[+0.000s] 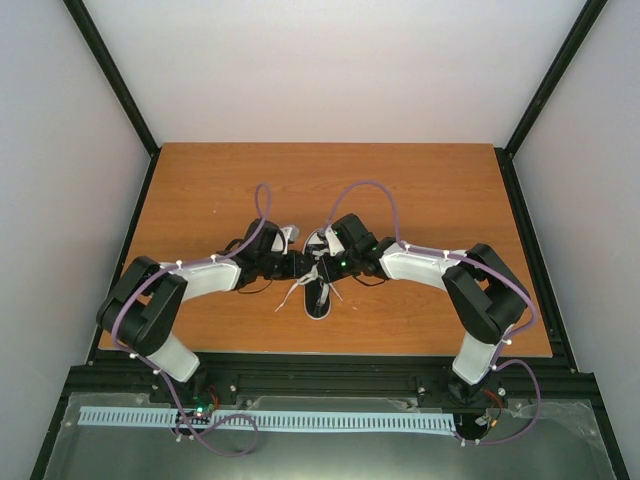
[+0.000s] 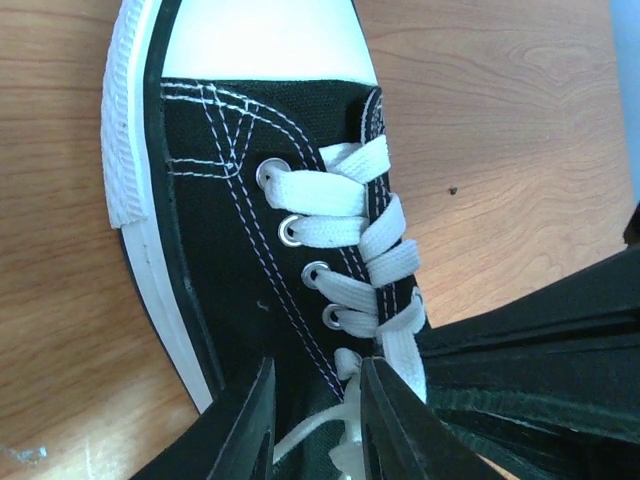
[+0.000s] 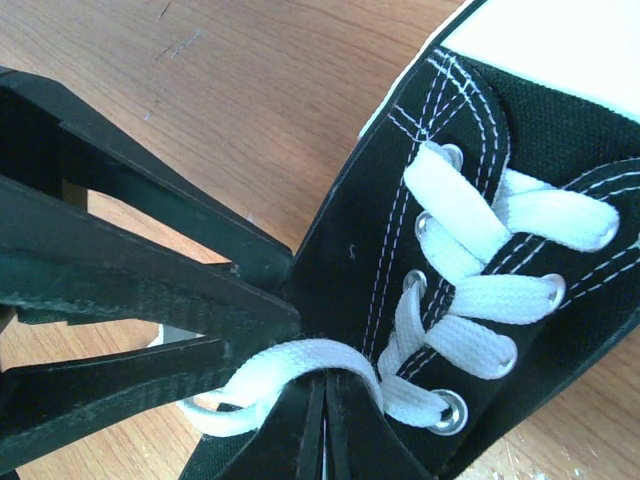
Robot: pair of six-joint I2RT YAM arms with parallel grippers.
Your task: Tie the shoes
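The black canvas sneaker (image 1: 320, 298) with white toe cap lies at the table's middle, toe pointing away. It fills the left wrist view (image 2: 230, 250) and the right wrist view (image 3: 400, 200). My left gripper (image 1: 300, 268) is open over the top eyelets (image 2: 318, 372), with a loose white lace strand (image 2: 310, 432) running between its fingers. My right gripper (image 1: 327, 266) faces it from the other side; its jaws (image 3: 325, 390) are pressed together, with a lace loop (image 3: 290, 362) draped over their tips. Loose lace ends (image 1: 290, 296) trail to both sides of the shoe.
The wooden table (image 1: 420, 190) has black frame rails along its left, right and near edges. Both arms reach inward, and their wrists crowd together over the shoe. A white mount sits on the left wrist.
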